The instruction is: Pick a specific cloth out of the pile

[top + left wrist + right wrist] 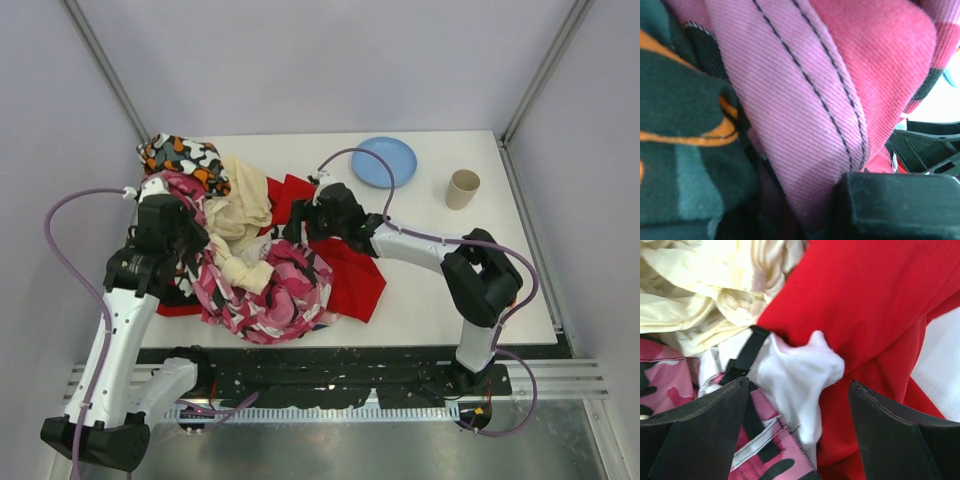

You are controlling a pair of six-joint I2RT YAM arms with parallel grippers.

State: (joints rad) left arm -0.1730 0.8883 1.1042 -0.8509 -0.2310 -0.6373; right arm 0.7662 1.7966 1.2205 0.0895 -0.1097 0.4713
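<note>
White cloth (800,372): a small bunched fold poking up in the pile (265,300), at the seam where red cloth (870,300) meets cream-yellow cloth (700,295), with pink camouflage cloth (665,385) just below. Right jaws spread wide, one finger either side of the white fold; fold sits between them, nearer the finger on the view's right, not pinched. Left jaws buried in the pile's left side, pressed against pink stitched fabric (805,100) and black-orange patterned cloth (680,125); spread or closed, cannot tell. Pile covers the desk's (440,290) left half
</note>
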